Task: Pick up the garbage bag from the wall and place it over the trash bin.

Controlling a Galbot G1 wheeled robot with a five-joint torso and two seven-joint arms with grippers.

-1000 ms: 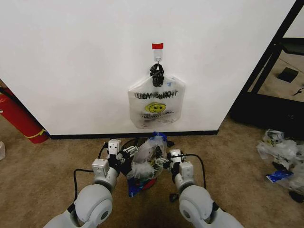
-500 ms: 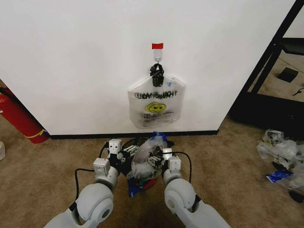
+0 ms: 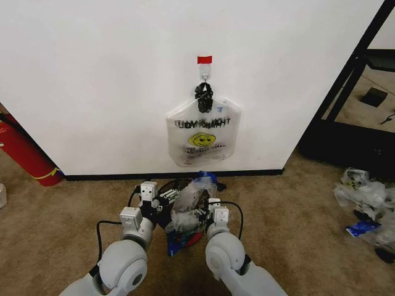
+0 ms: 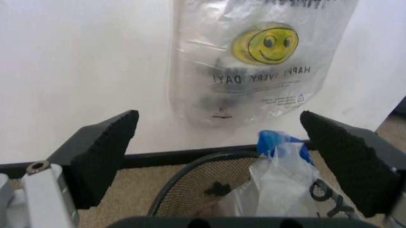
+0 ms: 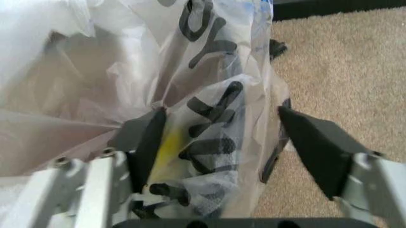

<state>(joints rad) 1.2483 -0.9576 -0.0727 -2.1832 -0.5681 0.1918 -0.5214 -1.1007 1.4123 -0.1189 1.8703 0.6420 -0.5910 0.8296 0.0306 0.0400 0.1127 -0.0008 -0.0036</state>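
Nearest, low in the head view: right claw (image 3: 205, 208) pressed into the bag (image 3: 187, 206). From its wrist view, right claw (image 5: 219, 123) released, pads spread, with folds of bag (image 5: 127, 61) lying between them but not pinched.

Just across: left claw (image 3: 162, 200), on the bag's other side, close beside it. From its own wrist view, left claw (image 4: 219, 126) also released, pads wide apart, nothing between them. Ahead of it, bin (image 4: 190, 190) mesh and rim, with bag (image 4: 279, 180) off toward the robot's right of the gap.

Between the two claws: bag bunched up on top of the bin (image 3: 168, 184), not spread over the rim. Blue patch at the top, on the wall side. Long axis judged roughly level, lying across the bin from the robot's side toward the wall. Mouth of the bag hard to find among the folds.

Judged the nearer arm: the right, plastic already inside its gap. For the left, bag lying inward, toward the robot's right.

Farther: wall (image 3: 92, 74) with black baseboard, hook (image 3: 204, 74) under red tape, white smiley bag (image 3: 202, 139) hanging from it, well above the bin.
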